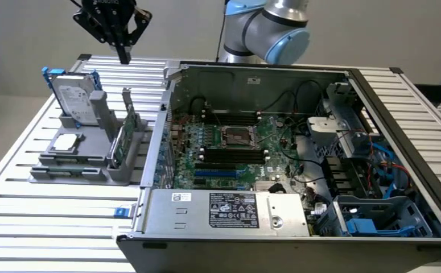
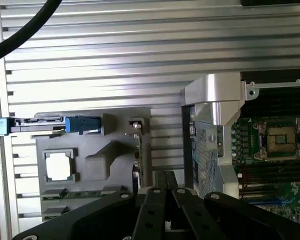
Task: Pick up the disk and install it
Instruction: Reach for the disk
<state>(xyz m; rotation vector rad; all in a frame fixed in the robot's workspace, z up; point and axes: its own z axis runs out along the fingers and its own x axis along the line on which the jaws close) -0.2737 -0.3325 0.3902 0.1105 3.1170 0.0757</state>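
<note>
The disk (image 1: 76,98) stands upright on edge in a grey holder (image 1: 76,168) on the slatted table, at the exterior view's left; it is silver-grey with a white label and a blue carrier frame. The wrist view shows the disk (image 2: 46,119) edge-on, with a blue carrier tab (image 2: 82,124). My gripper (image 1: 123,56) hangs above and behind the disk, apart from it. Its black fingers are pressed together and hold nothing. In the wrist view my gripper (image 2: 166,181) points down beside the holder (image 2: 115,155).
The holder also carries a small square silver chip (image 1: 66,142) and a thin green card (image 1: 122,139) standing on edge. An open computer case (image 1: 281,65) lies at the exterior view's right, with the motherboard (image 1: 239,136), a power supply (image 1: 228,207) and a blue drive bay (image 1: 372,223).
</note>
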